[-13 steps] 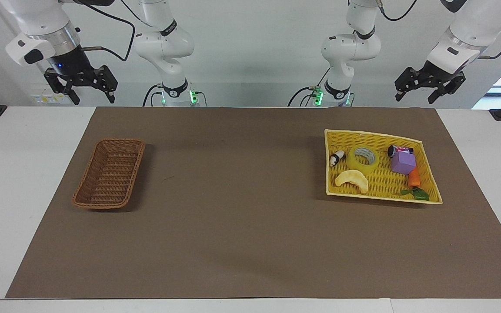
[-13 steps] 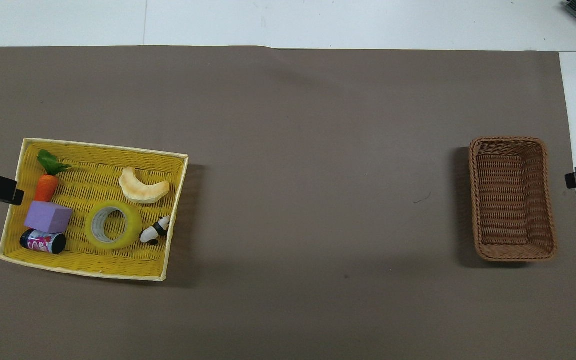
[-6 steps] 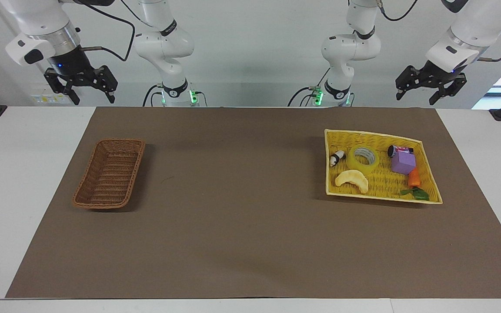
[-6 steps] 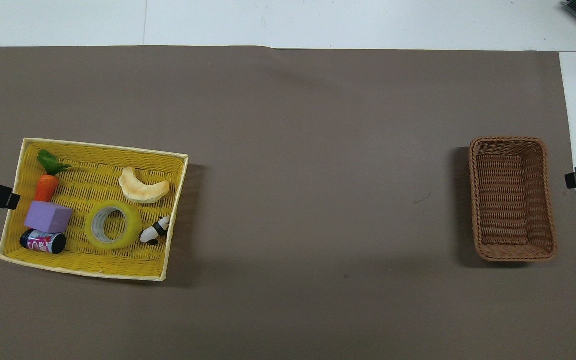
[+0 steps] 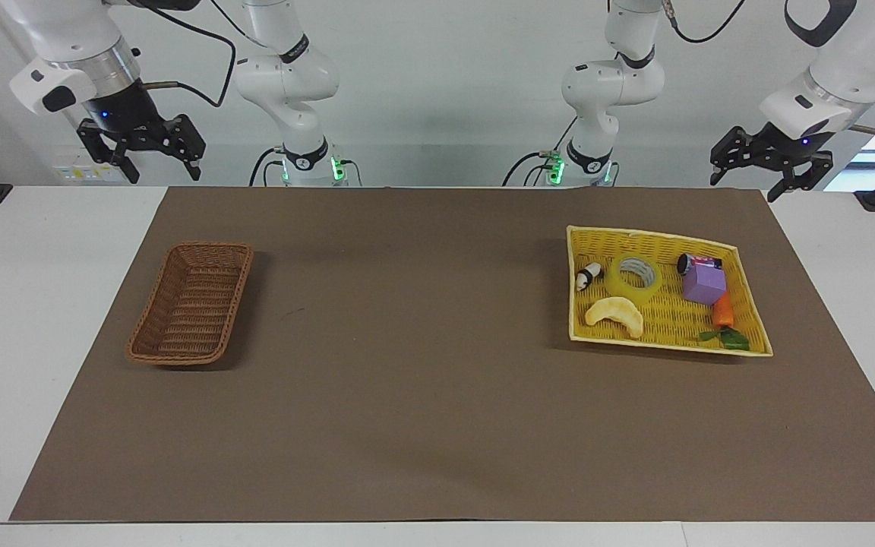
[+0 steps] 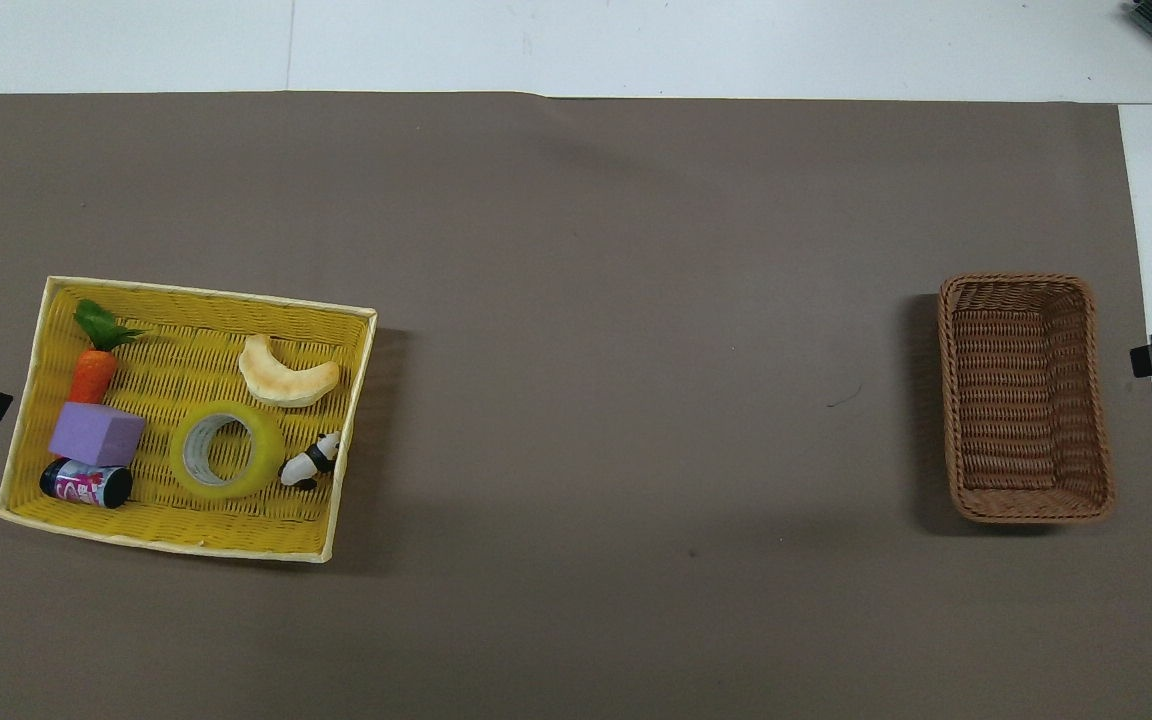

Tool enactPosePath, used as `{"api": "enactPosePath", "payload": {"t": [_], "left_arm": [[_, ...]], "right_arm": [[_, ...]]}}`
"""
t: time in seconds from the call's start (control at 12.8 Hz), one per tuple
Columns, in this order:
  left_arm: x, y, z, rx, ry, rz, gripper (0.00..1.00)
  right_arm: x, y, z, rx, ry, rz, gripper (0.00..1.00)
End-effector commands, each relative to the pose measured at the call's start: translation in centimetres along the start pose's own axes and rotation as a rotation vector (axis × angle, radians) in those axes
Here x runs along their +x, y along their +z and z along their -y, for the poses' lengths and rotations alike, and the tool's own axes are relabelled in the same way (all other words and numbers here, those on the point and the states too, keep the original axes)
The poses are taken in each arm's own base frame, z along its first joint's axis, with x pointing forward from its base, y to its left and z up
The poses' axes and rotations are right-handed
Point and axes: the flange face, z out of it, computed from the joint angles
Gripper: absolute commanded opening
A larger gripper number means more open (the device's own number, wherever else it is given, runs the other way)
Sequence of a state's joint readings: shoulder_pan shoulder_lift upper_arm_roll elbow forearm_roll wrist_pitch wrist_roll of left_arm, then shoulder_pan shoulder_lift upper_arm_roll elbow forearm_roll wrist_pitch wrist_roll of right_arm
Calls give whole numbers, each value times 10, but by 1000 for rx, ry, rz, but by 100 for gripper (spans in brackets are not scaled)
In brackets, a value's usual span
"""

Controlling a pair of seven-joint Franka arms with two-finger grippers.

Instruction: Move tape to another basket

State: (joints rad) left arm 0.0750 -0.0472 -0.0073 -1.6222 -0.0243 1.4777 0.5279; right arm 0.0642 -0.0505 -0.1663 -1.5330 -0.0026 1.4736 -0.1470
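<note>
The tape point(image 5: 636, 276) is a translucent yellow roll lying flat in the flat yellow basket point(image 5: 654, 232), between a small panda toy and a purple block; it also shows in the overhead view point(image 6: 226, 450). The empty brown wicker basket point(image 5: 191, 304) stands at the right arm's end of the table, also in the overhead view point(image 6: 1024, 397). My left gripper point(image 5: 747, 184) is open and empty, raised over the mat's corner beside the yellow basket. My right gripper point(image 5: 164, 175) is open and empty, raised at the right arm's end of the table, where that arm waits.
The yellow basket point(image 6: 206, 293) also holds a pale crescent toy point(image 6: 286, 374), a panda toy point(image 6: 310, 462), a purple block point(image 6: 96, 434), a dark can point(image 6: 86, 483) and a toy carrot point(image 6: 93, 370). A brown mat point(image 5: 422, 395) covers the table between the baskets.
My left gripper has moved lower and outward toward the left arm's end of the table, off the yellow basket's edge. The right arm and all objects have not moved.
</note>
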Motion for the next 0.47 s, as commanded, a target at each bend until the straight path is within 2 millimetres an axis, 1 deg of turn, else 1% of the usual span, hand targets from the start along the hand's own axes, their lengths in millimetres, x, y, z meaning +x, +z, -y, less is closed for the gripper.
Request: {"api": "enactPosePath", "payload": {"t": [0.0,0.16,0.39], "left_arm": [[-6,34,19,-6,68,-17,100],[-3,59,22,-14,83,-4,100],[7,117,19,-17,91,1,100]], "right_arm": [[-1,-1,-1,-15,-18,-10,100],[-1,-1,-1,-15,-18,-10,100],[-1,-1,-1,-15,-18,-11,100]]}}
